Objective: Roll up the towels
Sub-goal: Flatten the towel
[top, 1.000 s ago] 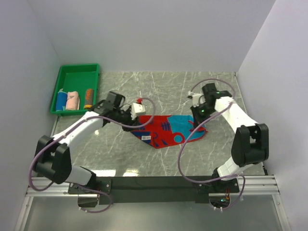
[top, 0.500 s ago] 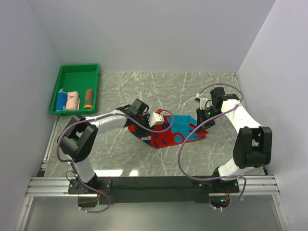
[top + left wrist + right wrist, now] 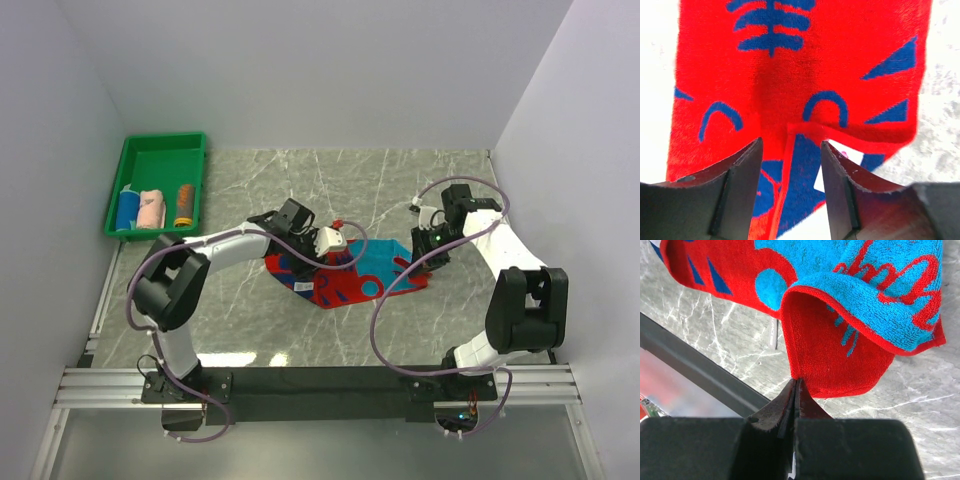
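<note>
When looking from above, can see the red-and-blue patterned towel (image 3: 345, 278) spread in the middle of the marble table (image 3: 250, 325), with the left gripper (image 3: 340, 245) over its left part and the right gripper (image 3: 418, 258) at its right end. From the left wrist, can see fingers (image 3: 740, 190) parted about halfway, hanging above a folded-back flap, holding nothing. From the right wrist, can see jaws pressed fully together at the tip of a lifted red fold, seemingly pinching its edge. Only from above, can find the green tray (image 3: 165, 165) at the far left corner, keeping three rolled towels side by side: blue towel (image 3: 128, 208), pale pink towel (image 3: 151, 208), orange towel (image 3: 184, 205). Leaves bare marble in front of the spread towel and behind it toward the back wall.
</note>
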Available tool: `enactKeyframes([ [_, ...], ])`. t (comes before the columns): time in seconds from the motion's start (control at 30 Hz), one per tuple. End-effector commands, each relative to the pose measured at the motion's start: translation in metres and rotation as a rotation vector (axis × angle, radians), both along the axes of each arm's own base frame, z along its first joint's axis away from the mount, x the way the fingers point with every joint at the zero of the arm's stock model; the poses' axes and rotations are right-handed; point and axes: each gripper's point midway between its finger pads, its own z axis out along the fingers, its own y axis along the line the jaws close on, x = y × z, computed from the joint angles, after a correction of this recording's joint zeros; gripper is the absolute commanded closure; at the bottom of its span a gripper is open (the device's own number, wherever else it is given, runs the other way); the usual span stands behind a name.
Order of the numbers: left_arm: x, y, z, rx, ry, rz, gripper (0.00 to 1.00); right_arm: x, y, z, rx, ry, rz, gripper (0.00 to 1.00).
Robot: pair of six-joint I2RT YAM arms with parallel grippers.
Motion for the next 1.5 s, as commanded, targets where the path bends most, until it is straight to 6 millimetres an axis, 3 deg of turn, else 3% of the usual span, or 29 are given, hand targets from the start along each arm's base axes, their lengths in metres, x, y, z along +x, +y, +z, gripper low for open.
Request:
enactKeyframes([
  [0.0,-0.002,-0.007,-0.004,-0.006,0.016,-0.051,0.44,0.002,-0.002,0.010,0.005,-0.025,-0.010,1.00],
  [0.17,-0.011,-0.002,-0.014,0.019,0.044,-0.081,0.52,0.004,-0.001,0.011,0.006,-0.020,-0.006,1.00],
  [0.27,-0.015,-0.001,-0.008,0.007,0.036,-0.099,0.67,0.009,-0.008,0.013,0.009,-0.026,-0.036,1.00],
  [0.3,-0.015,-0.001,0.000,-0.004,0.025,-0.100,0.78,0.010,-0.008,0.015,0.015,-0.030,-0.041,1.00],
  [0.43,-0.007,0.004,0.026,-0.047,-0.008,-0.057,0.99,0.019,-0.009,0.022,0.032,-0.054,-0.057,1.00],
  [0.5,0.000,0.009,0.038,-0.074,-0.013,-0.015,1.00,0.028,-0.011,0.028,0.041,-0.078,-0.069,1.00],
  [0.7,0.042,0.051,0.097,-0.210,-0.020,0.193,1.00,0.064,-0.029,0.062,0.124,-0.166,-0.161,1.00],
  [0.83,0.059,0.090,0.144,-0.310,-0.049,0.343,1.00,0.080,-0.039,0.091,0.205,-0.212,-0.201,1.00],
  [0.97,0.048,0.117,0.172,-0.368,-0.076,0.421,1.00,0.076,-0.042,0.122,0.259,-0.273,-0.183,1.00],
  [1.0,0.041,0.124,0.171,-0.378,-0.068,0.434,1.00,0.073,-0.044,0.125,0.253,-0.282,-0.182,1.00],
  [1.03,0.032,0.128,0.189,-0.402,-0.113,0.433,1.00,0.067,-0.045,0.129,0.246,-0.294,-0.173,1.00],
  [1.1,0.016,0.138,0.203,-0.432,-0.154,0.455,1.00,0.059,-0.047,0.130,0.233,-0.295,-0.172,1.00],
  [1.3,-0.017,0.152,0.234,-0.491,-0.214,0.508,1.00,0.036,-0.043,0.149,0.224,-0.343,-0.159,1.00],
  [1.4,-0.015,0.156,0.231,-0.498,-0.217,0.558,1.00,0.043,-0.047,0.155,0.204,-0.392,-0.202,1.00],
  [1.47,-0.003,0.158,0.230,-0.498,-0.232,0.580,1.00,0.060,-0.050,0.156,0.207,-0.415,-0.234,1.00],
])
